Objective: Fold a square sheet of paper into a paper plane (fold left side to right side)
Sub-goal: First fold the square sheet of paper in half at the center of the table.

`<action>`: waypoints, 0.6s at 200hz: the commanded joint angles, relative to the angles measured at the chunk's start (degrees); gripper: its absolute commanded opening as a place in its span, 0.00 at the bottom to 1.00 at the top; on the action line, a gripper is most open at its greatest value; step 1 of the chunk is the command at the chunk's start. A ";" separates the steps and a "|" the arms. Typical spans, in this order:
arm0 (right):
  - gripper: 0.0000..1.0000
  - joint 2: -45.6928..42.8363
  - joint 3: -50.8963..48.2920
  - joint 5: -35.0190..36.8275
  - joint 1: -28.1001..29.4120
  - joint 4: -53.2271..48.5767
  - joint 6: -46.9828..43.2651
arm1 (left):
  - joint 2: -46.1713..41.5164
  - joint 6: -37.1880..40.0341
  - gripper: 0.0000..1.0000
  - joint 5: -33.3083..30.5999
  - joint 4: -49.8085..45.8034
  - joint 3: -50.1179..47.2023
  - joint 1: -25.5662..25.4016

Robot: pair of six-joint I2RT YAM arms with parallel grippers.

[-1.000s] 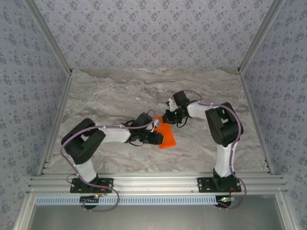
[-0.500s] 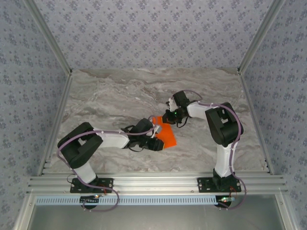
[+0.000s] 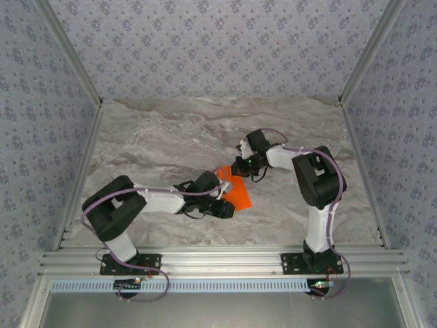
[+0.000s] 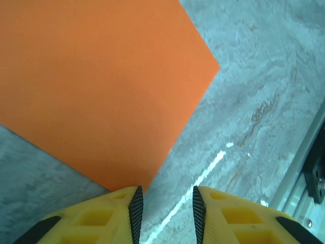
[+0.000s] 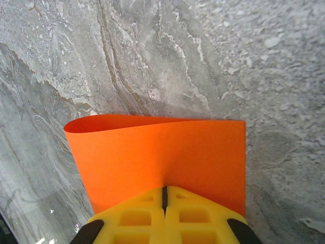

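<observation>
**Set the crease while the far edge is pinned**

The thin, bright orange square sheet of paper [image 3: 234, 190] lies on the grey marbled tabletop [image 3: 157, 143] between the two arms. It is bent over on itself. The right wrist view shows a rounded, uncreased fold along the sheet's left side.

The right gripper [image 5: 164, 195] has its fingers pressed tight together, with the tips down on the sheet's far part. It seems to pin the paper rather than pinch it. The left gripper [image 4: 165, 211] sits at the sheet's near-left side with its fingers a narrow way apart and nothing between them. A corner of the paper lies just beside one black pad [image 4: 136, 203].

The step in hand looks like flattening this loose fold. The right tips should bear down firmly so the layers cannot slide. The left gripper can then come down on the top layer and sweep along the rounded fold. Check that the edges line up first, since a skewed crease would spoil later folds. Thin paper may buckle if pushed towards the pin, so stroke away from it.
</observation>
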 commanded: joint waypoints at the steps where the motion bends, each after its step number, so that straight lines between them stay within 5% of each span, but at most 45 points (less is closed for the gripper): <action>1: 0.00 3.11 -1.18 5.53 0.25 -6.15 0.57 | -0.18 0.26 0.34 2.19 -4.25 -1.09 -1.42; 120: 0.00 2.94 -0.29 6.03 0.67 -7.08 0.38 | -5.93 1.79 0.35 -0.27 -4.52 1.82 2.85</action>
